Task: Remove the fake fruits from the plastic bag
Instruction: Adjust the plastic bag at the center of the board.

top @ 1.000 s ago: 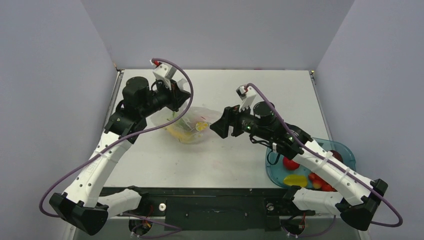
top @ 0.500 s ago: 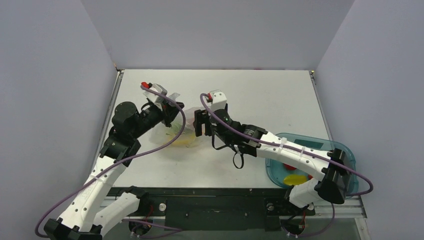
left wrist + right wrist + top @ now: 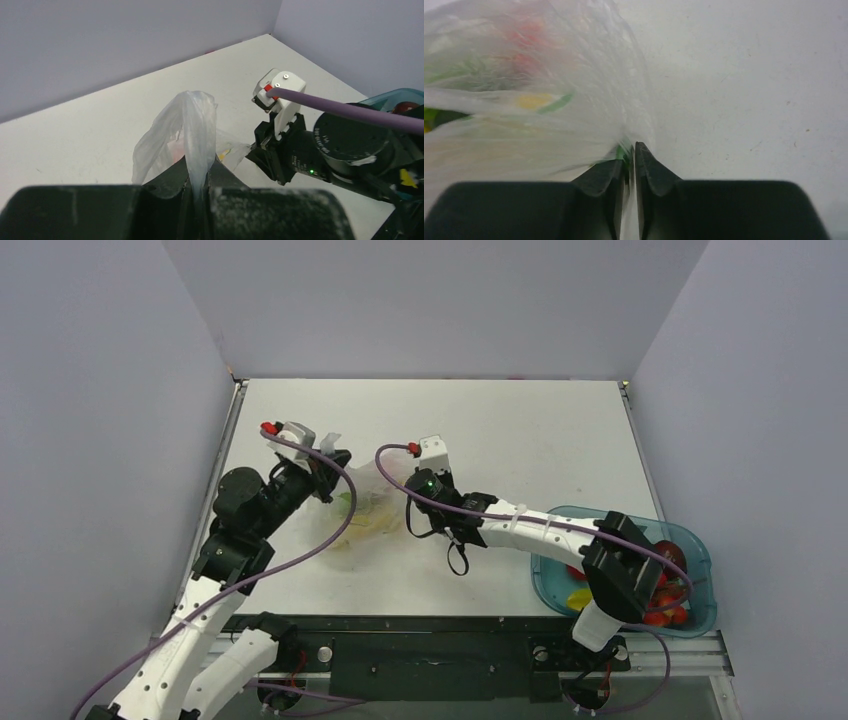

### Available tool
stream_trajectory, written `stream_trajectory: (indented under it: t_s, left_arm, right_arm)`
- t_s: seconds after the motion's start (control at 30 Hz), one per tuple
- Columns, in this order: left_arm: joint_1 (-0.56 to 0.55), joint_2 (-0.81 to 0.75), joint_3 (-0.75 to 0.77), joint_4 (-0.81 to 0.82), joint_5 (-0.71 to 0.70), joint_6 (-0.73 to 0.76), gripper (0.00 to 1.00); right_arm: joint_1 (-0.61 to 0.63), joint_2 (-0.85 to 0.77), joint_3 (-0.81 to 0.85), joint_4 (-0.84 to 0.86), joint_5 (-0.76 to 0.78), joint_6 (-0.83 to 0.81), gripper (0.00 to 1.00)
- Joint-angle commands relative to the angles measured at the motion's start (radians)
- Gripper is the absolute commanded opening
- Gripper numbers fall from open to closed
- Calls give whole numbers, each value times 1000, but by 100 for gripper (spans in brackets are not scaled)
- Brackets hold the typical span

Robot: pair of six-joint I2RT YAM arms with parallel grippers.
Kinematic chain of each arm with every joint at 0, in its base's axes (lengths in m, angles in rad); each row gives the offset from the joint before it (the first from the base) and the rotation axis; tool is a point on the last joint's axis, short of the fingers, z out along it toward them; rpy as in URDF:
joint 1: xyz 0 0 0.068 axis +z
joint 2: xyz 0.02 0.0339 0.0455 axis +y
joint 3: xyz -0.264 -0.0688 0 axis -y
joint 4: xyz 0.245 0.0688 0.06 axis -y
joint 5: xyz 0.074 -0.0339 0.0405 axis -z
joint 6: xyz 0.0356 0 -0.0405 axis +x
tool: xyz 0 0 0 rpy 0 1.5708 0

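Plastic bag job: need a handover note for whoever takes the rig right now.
Left gripper: jaws shut on a gathered fold of the plastic bag.
Right gripper: jaws shut on the bag's film on the opposite side.
The bag sits mid-table between the arms. The fruits inside show yellow, green and red through the film.
Done: several red and yellow fruits lie in the teal tray at the right near edge.
Left: get the remaining fruits out of the bag.
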Motion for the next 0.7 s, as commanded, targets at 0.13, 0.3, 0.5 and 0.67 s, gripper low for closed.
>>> stream_trajectory:
  t_s: [0.13,0.3,0.5,0.67]
  left_arm:
    - [5,-213,-30,-329,-160,-289,0]
    - [5,-323,-112,-335,63,-459,0]
    - [5,-378,-182,-223,190,-611,0]
    - [5,-383,-64,-308,84,-545,0]
  right_arm:
    - [-59,-18,-220,151,-34,93,0]
    - [-100,-119,-277,171,-116,71,0]
    - [-119,-170,-223,172,-51,-38,0]
    - [-157,-149,-85,74,-25,-88,3]
